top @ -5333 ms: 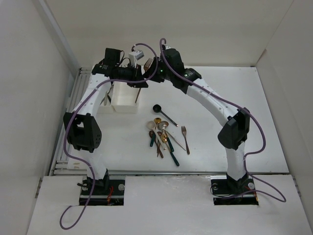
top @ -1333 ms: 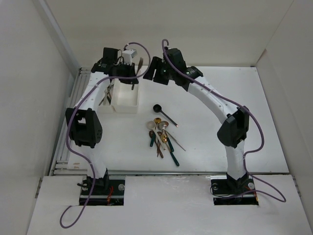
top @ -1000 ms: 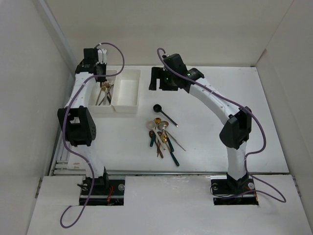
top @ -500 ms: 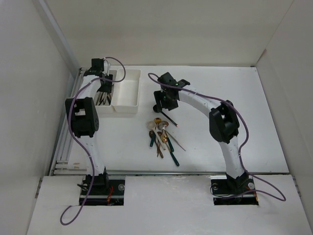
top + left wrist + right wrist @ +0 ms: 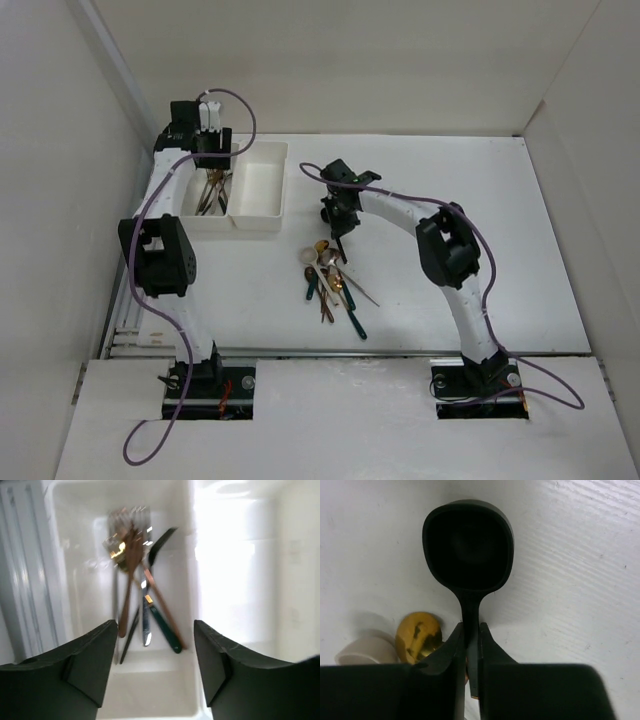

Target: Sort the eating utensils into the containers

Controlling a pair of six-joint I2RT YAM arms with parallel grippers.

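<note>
The left pincer (image 5: 155, 647) hangs released, its two dark fingers (image 5: 87, 667) spread wide above the left bin (image 5: 205, 223), which sits in the far left corner of the bench (image 5: 480, 220). In that bin lie several forks (image 5: 131, 555), copper, gold, silver and black, their handles crossing; one has a dark teal handle. The right bin (image 5: 258, 185) stands touching it on the side toward the middle of the bench.

The right pincer (image 5: 471, 647) is down at the bench near its middle, a little toward the far edge, clenched on the thin handle of a black spoon (image 5: 467, 542). The spoon's bowl faces up, just beyond the fingertips. A gold spoon bowl (image 5: 419, 637) lies just beside the handle, with a pale one (image 5: 365, 652) next to it. The other loose cutlery (image 5: 332, 285) lies heaped toward the near edge.
</note>
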